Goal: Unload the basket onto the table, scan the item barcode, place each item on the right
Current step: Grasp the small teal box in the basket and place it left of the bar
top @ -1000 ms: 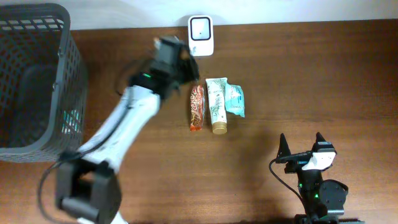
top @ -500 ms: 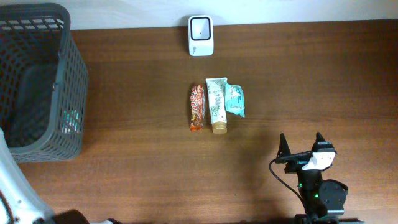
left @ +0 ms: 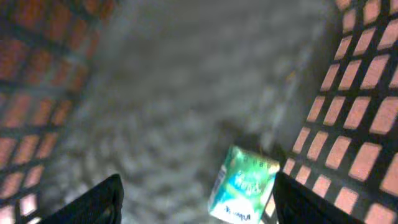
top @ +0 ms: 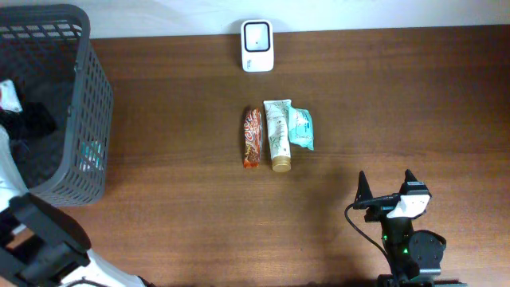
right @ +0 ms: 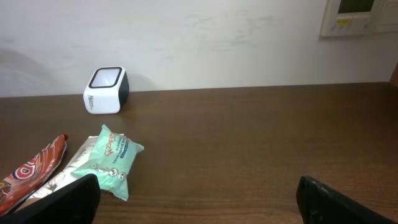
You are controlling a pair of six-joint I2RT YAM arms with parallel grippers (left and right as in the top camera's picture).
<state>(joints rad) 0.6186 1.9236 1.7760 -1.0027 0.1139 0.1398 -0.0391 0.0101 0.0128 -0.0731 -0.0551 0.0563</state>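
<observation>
Far left, my left tool (left: 199, 202) hangs inside the grey basket (top: 94, 119), fingers spread with nothing between them. A green pack (left: 242, 185) lies on the basket floor below it, off toward one finger and close to the mesh wall, untouched. In the middle of the table (top: 175, 183) a candy bar (top: 252, 137), a tube (top: 278, 135) and a wipes pack (top: 301, 128) lie side by side, with the white scanner (top: 257, 34) behind them at the back edge. Near the front right, my right tool (top: 386, 187) sits released and empty, well apart from those three
</observation>
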